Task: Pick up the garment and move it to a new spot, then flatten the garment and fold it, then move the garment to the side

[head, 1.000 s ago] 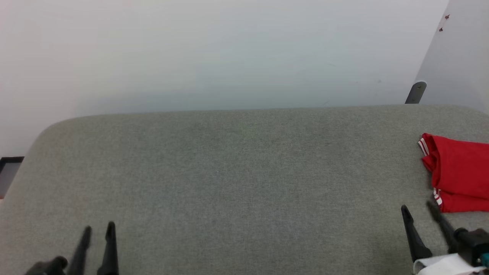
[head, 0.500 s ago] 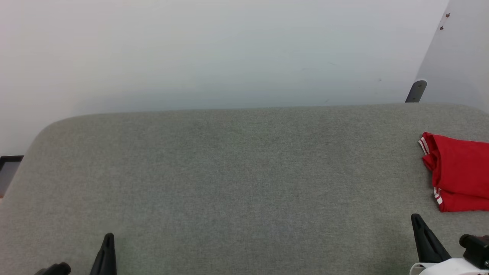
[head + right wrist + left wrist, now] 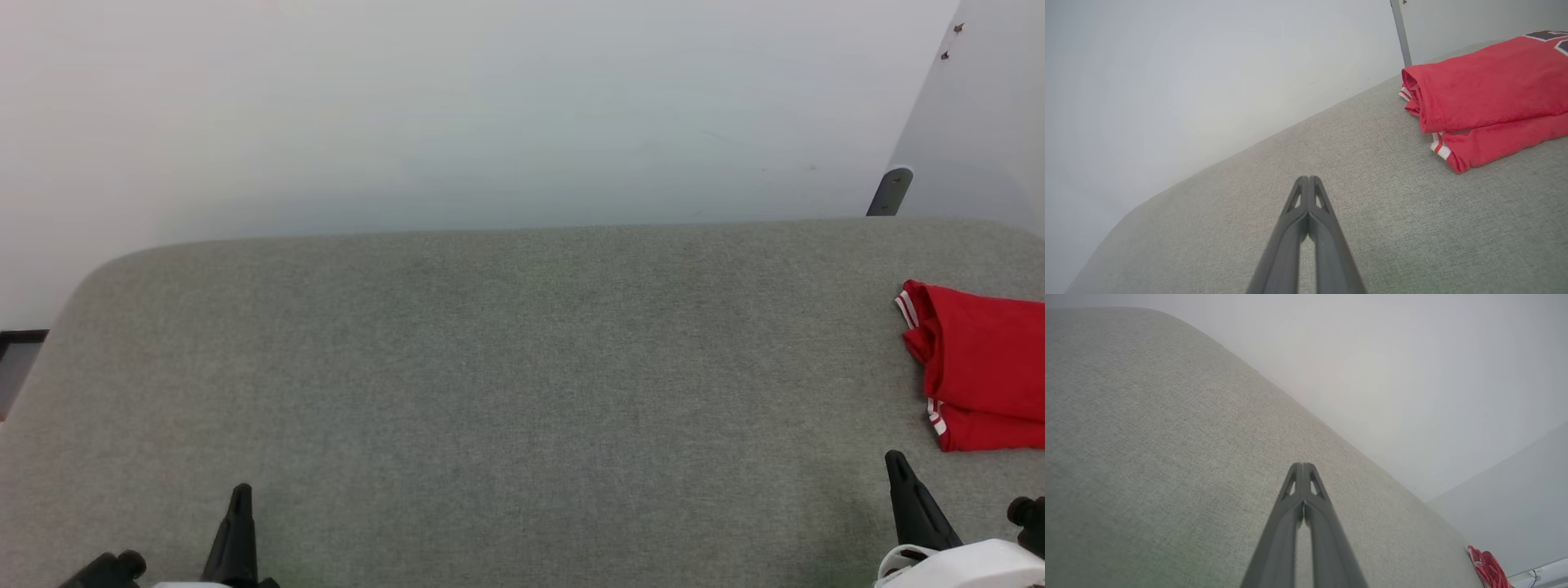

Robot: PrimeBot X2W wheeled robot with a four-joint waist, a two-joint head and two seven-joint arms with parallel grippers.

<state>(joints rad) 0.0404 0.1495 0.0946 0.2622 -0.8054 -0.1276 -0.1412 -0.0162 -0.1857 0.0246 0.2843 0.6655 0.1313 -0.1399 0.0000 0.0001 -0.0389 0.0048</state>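
The folded red garment lies far right on the bench; the left gripper and right gripper hover empty, jaws clenched.

Garment red, white-striped trim, dark lettering at edge; table grey fabric; wall pale grey.

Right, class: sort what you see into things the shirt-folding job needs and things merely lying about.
Job: red shirt, folded; grey table; left gripper; right gripper, both shut.
Lying about: metal bracket beyond the table.
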